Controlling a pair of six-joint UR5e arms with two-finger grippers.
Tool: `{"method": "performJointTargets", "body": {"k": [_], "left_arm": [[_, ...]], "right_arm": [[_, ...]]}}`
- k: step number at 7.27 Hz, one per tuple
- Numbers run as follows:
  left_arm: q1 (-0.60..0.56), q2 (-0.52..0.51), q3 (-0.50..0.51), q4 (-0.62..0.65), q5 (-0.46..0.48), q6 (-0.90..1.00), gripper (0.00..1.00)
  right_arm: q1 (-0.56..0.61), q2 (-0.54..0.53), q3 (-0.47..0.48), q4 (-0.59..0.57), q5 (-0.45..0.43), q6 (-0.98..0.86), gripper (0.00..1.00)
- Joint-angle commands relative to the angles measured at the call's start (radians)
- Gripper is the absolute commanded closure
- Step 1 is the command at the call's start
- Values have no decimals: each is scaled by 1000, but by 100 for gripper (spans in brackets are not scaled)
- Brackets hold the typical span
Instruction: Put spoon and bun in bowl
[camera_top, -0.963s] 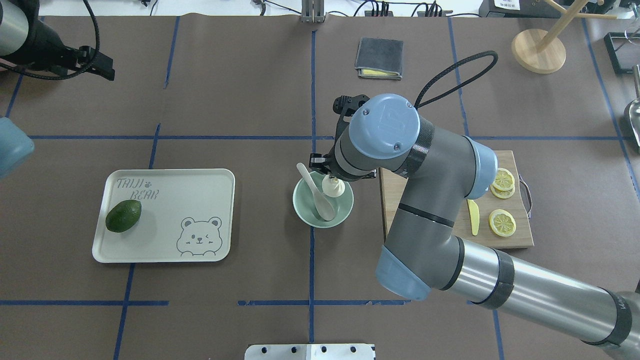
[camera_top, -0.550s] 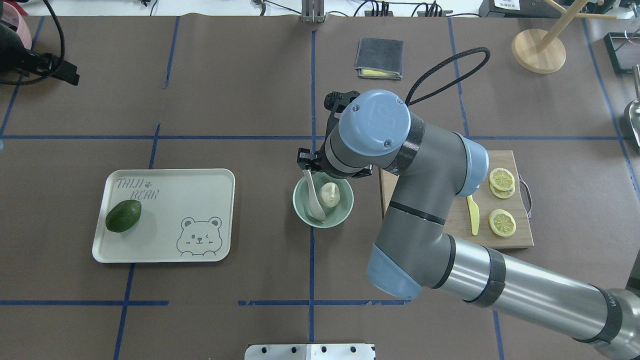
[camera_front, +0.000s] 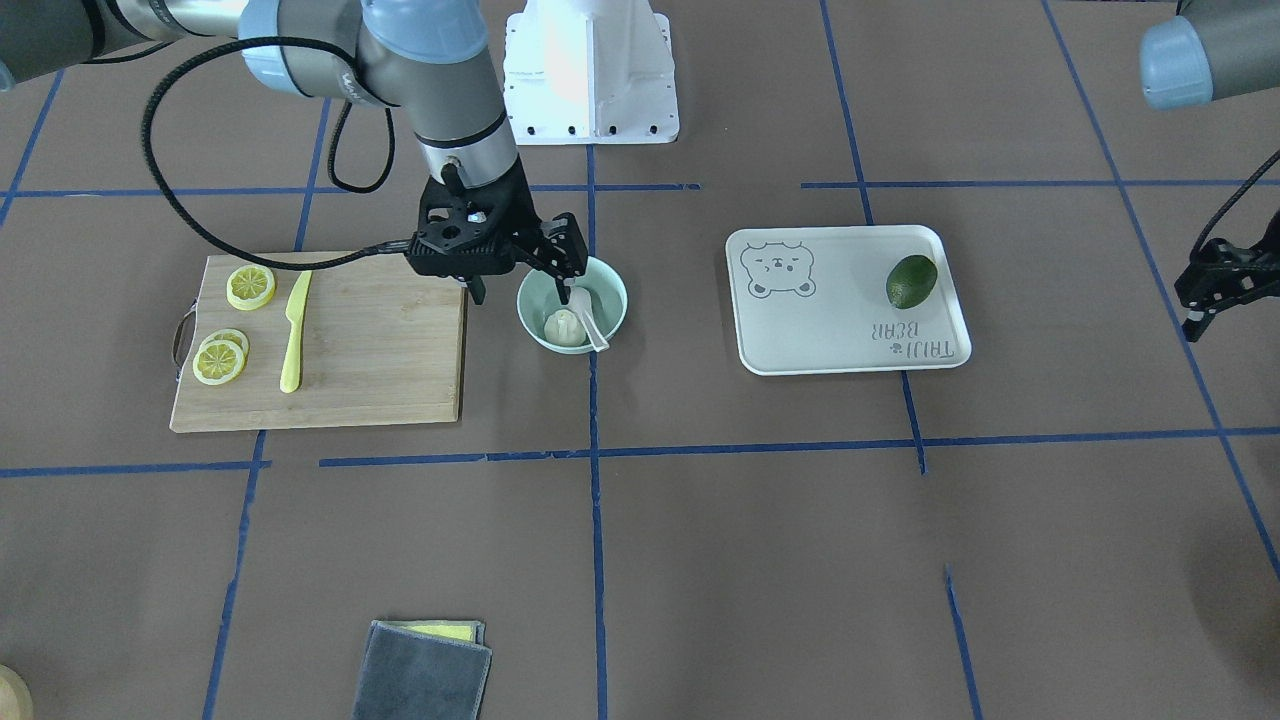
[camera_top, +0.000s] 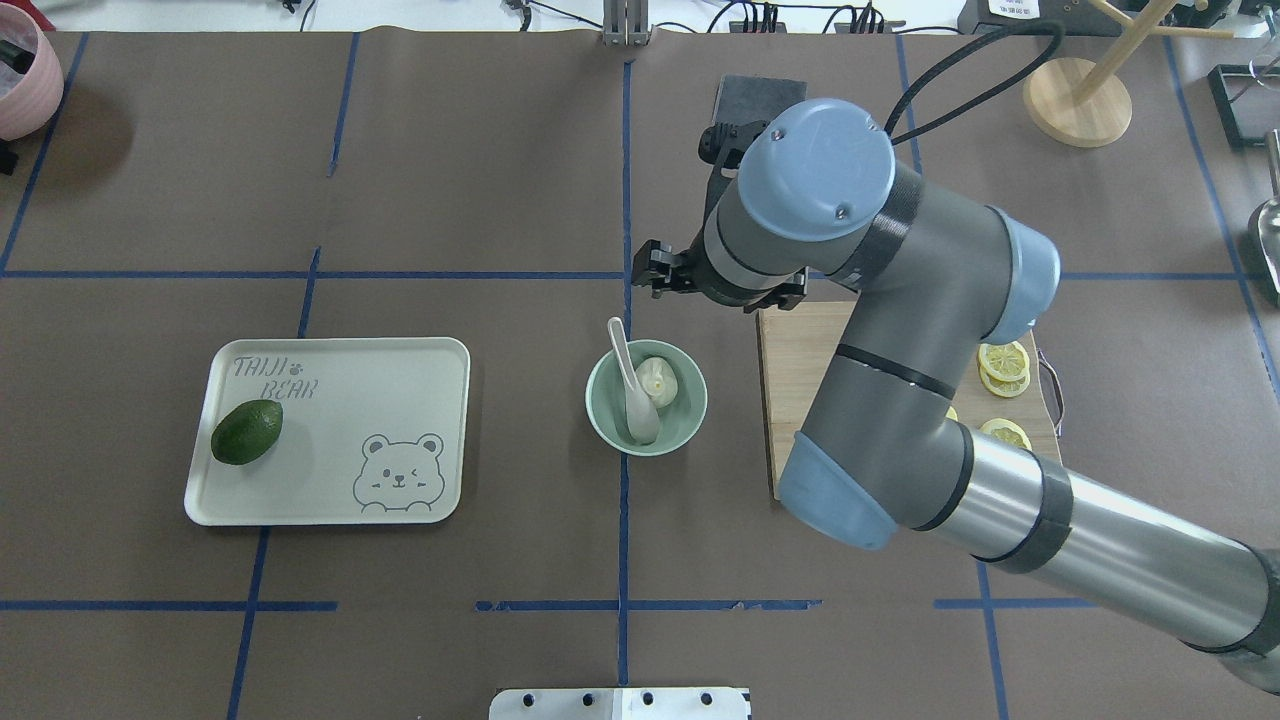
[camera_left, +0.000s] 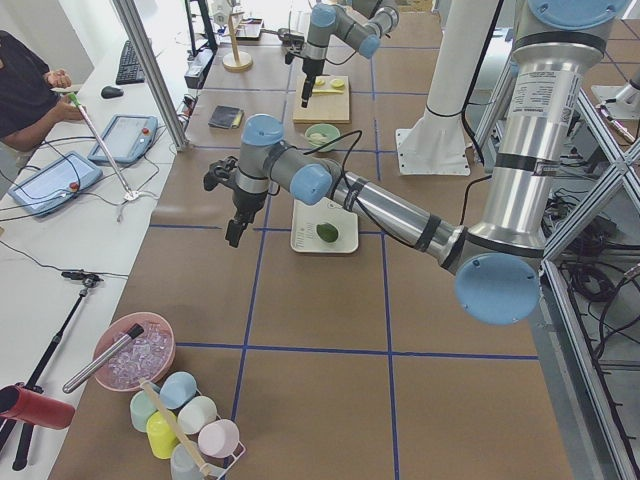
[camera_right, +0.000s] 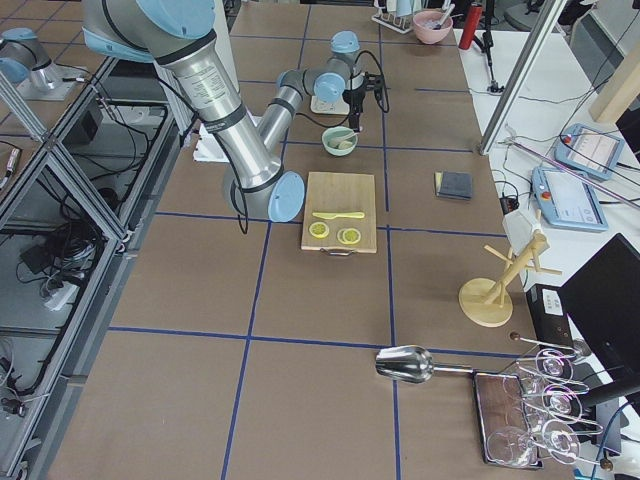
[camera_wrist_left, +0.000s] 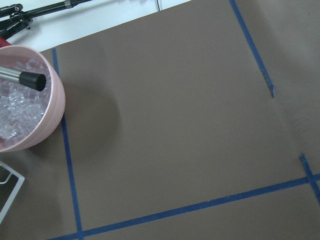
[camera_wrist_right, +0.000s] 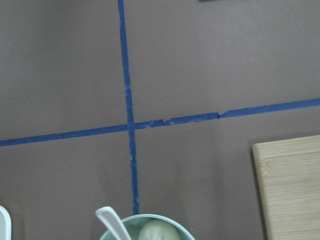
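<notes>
The mint-green bowl (camera_top: 690, 425) stands at the table's middle, also in the front view (camera_front: 615, 290). The pale spoon (camera_top: 632, 385) lies in it, scoop down and handle leaning on the far-left rim. The white bun (camera_top: 658, 380) sits in the bowl beside the spoon (camera_front: 590, 325); it also shows in the front view (camera_front: 562, 325). My right gripper (camera_front: 520, 290) is open and empty, raised just beyond the bowl's far rim. My left gripper (camera_front: 1200, 290) hangs far off on the left side; I cannot tell whether it is open.
A wooden cutting board (camera_top: 790, 400) with lemon slices (camera_top: 1003, 360) and a yellow knife lies right of the bowl, partly under my right arm. A tray (camera_top: 400, 400) with an avocado (camera_top: 247, 431) sits left. A grey cloth (camera_front: 420, 675) lies at the far side, and a pink ice bowl (camera_top: 20, 85) at the far left.
My right gripper let the bun drop into the bowl, then rose and drew back beyond the far rim. My left arm withdrew leftward out of the overhead view.
</notes>
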Motion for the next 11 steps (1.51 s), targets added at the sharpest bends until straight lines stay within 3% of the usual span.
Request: {"method": "performJointTargets", "body": {"k": [1,3,5,7,8,9,11], "left_arm": [[-150,67,88,2,-133,203,0],[-253,68,224,11,-138,402,0],[-269,68,228,155,-140,451,0],[-268,64,211,226,-143,451,0],[-268,67,211,235,-170,446,0],[-268,71,232,261,-220,442,0],[-268,73,228,315,-230,442,0]], "right_arm": [[113,-79,134,-165,61,-223,0],[307,-231,201,-161,245,-419,0],[514,-400,197,-160,386,-721,0],[723,-537,83,-160,498,-1069,0],[812,-539,-26,-160,535,-1229,0],[861,-550,-94,-160,540,-1286,0],[918,-571,-143,-158,580,-1313,0]]}}
